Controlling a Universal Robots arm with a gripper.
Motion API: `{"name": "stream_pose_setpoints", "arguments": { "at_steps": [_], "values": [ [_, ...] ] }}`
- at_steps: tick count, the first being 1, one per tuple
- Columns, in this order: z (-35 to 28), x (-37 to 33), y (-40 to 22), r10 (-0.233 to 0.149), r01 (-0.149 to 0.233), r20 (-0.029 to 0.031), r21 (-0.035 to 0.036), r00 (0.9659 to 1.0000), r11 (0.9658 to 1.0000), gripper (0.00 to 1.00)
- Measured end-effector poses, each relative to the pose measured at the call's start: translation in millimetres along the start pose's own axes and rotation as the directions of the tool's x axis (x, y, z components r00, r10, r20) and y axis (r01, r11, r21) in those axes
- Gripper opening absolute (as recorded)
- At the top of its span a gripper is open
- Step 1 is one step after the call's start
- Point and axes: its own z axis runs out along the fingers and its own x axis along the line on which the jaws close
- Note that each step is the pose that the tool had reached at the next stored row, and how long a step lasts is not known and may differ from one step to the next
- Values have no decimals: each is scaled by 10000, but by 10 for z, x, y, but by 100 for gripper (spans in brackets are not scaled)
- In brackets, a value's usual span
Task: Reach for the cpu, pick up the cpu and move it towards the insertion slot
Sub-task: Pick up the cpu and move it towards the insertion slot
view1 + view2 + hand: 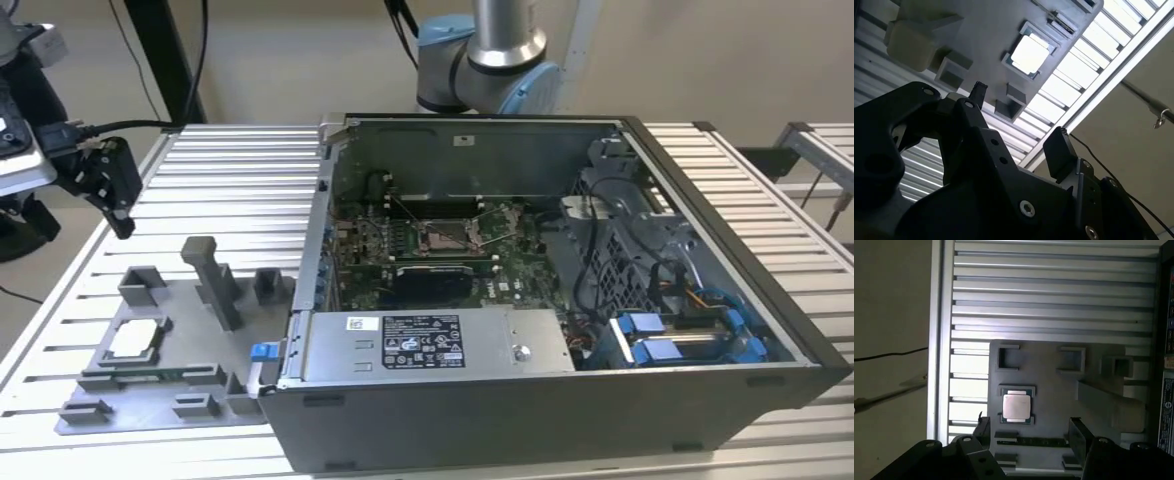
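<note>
End effector [1028, 426] empty, fingers [1080, 437] spread wide, hanging over the bench [227, 170] near its edge on the exterior view's left. We note the cpu [1016, 407] flat in its grey tray [1049, 390] recess, below and ahead, between the fingers' lines; insertion slot [447, 237] well apart.

Plain beige wall [721, 60] behind, ribbed silver tabletop [227, 190] of metal slats; soft even light, glare on the slats in the second wrist view; tan floor [889, 300] past the tabletop's edge, thin cable [889, 356] across it
</note>
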Motion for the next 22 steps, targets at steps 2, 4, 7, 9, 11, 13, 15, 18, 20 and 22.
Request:
{"name": "stream_pose_setpoints", "arguments": {
  "at_steps": [2,4,7,9,11,13,15,18,20,22],
  "values": [
    [1,0,0,0,0,1,0,10000,10000,100],
    [2,0,0,0,0,2,-1,10000,10000,100],
    [12,0,0,0,0,4,-3,10000,10000,100],
    [24,0,-1,0,0,2,-1,10000,10000,100],
    [43,0,-2,0,0,3,-2,10000,10000,100],
    [67,0,-3,1,-1,1,-2,10000,10000,100],
    [98,0,-4,1,-1,0,-1,10000,10000,100],
    [154,1,-8,2,-2,0,-1,10000,10000,100],
    [190,0,-16,1,-1,1,-2,10000,10000,100],
    [226,3,-24,1,-1,1,-1,10000,10000,100]
  ]
}}
